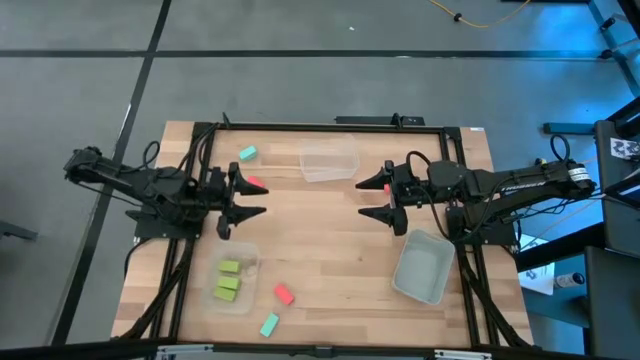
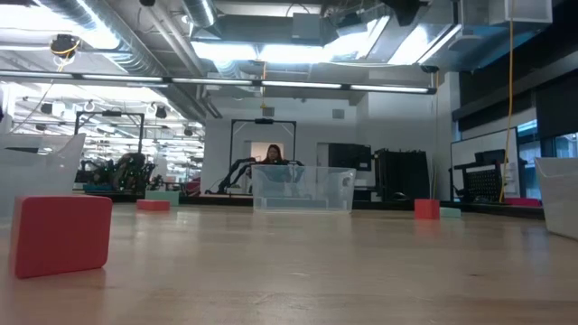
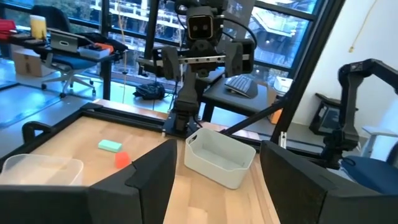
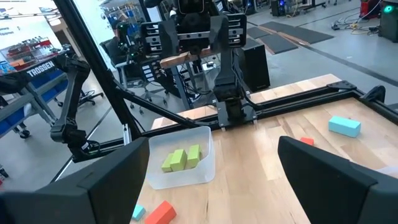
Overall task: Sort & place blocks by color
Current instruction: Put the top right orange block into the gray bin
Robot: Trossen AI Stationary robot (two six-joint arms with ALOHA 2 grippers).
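Both grippers hover open and level over the table's middle, facing each other with nothing between their fingers: my left gripper and my right gripper. Three lime green blocks lie in the near-left clear tub. A teal block and a red block lie on the table near my left gripper. Another red block and teal block lie near the front edge. Below my right gripper lie a red block and a teal block.
An empty clear tub stands at the far middle, and another empty tub at the near right. A black frame runs along the table's far edge and sides. Bare wood lies between the grippers.
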